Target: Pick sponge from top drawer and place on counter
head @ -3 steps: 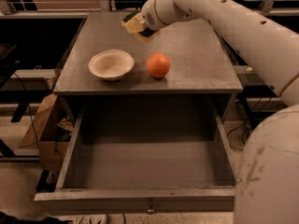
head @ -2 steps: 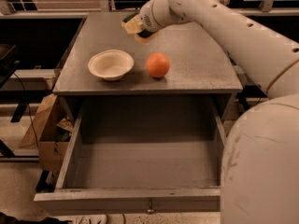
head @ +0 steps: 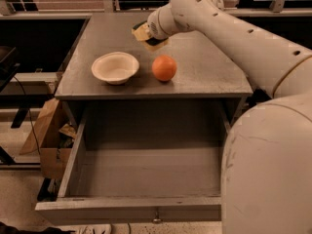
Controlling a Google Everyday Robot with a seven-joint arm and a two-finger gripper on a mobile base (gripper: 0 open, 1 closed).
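The robot's white arm (head: 234,38) reaches across from the right over the counter (head: 204,77), and compared with a second ago its far end sits lower and a little nearer the front, down toward the back middle of the grey top. The top drawer (head: 146,174) stands pulled fully out below, just as it did a second ago, its plain grey floor bare, so the picking half of the job looks finished and only the setting-down remains. The white bowl (head: 115,67) and the orange (head: 164,68) have not shifted; they sit side by side, apart, near the front edge. The sponge (head: 142,32) is no longer in the drawer: it hangs tilted at the arm's tip, yellow foam uppermost and dark scrub face below, just behind the orange and close over the counter, though whether it already touches the surface is hard to tell. The claw (head: 151,37) is opening around it, holding nothing else. That drop suggests the placing is under way, with release already begun. Counted: one arm, one counter, one open drawer, one bowl, one orange, one sponge, one claw.
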